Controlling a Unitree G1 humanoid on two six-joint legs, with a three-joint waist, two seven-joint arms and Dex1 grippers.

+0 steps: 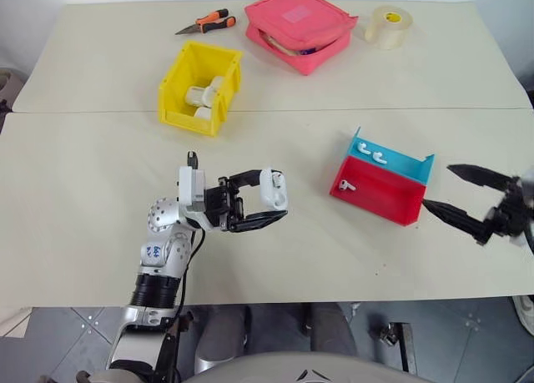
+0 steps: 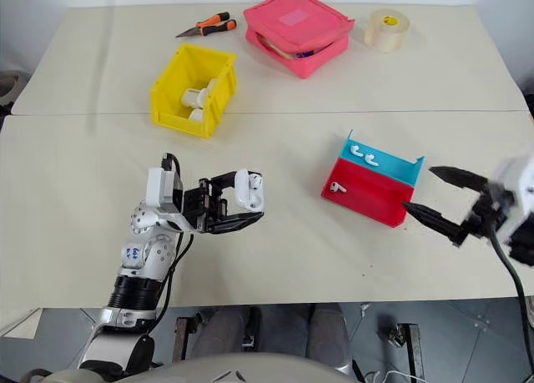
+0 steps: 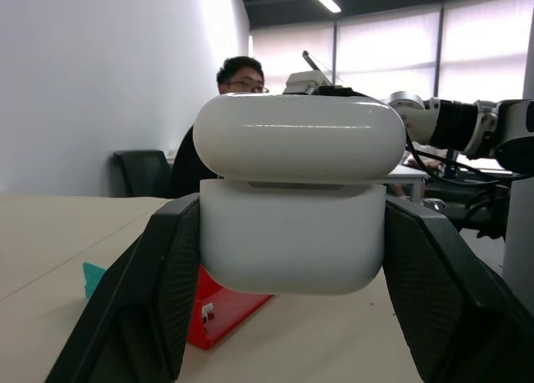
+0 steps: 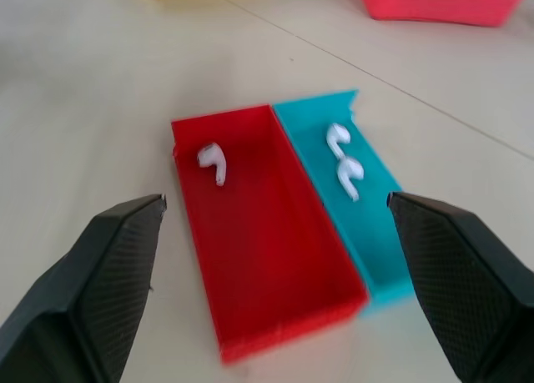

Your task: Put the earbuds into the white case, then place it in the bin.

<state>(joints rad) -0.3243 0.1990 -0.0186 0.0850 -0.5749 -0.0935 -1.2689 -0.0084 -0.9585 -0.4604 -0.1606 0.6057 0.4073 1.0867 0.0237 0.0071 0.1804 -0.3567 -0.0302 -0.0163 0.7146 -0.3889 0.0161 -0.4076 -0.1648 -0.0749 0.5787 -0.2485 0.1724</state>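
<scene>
I see the tabletop (image 1: 275, 199) first, a pale surface with a seam running across it. Toward its far edge sit a pink pouch (image 1: 300, 28), a roll of tape (image 1: 389, 26) near the far right corner, and orange-handled pliers (image 1: 206, 22). The yellow bin (image 1: 200, 87) stands left of centre, just on the far side of the seam, and already holds some white items. On the right half, on the near side of the seam, lies the red and blue tray (image 1: 388, 193).

My left tool (image 1: 269, 204) hangs over the near middle of the tabletop, clamped on the white case (image 3: 296, 195). The case is glossy, rounded and smooth, its lid standing open on the body, with a fine seam between the two. I judge it light and stiff but slippery; the fingers (image 3: 142, 299) press the flat sides of the lower body, which leaves the lid free to swing, so that seems the right hold.

My right tool (image 1: 455, 195) hovers off the tray's right end, near the right edge of the tabletop, its jaws spread wide and empty.

The earbuds are the smallest: two in the blue compartment (image 4: 344, 158) lying close together, one in the red (image 4: 212, 160). They are tiny, shiny and short-stemmed. I expect them to be feather-light and prone to skating away, so a pinch across the bulb looks safest.
</scene>
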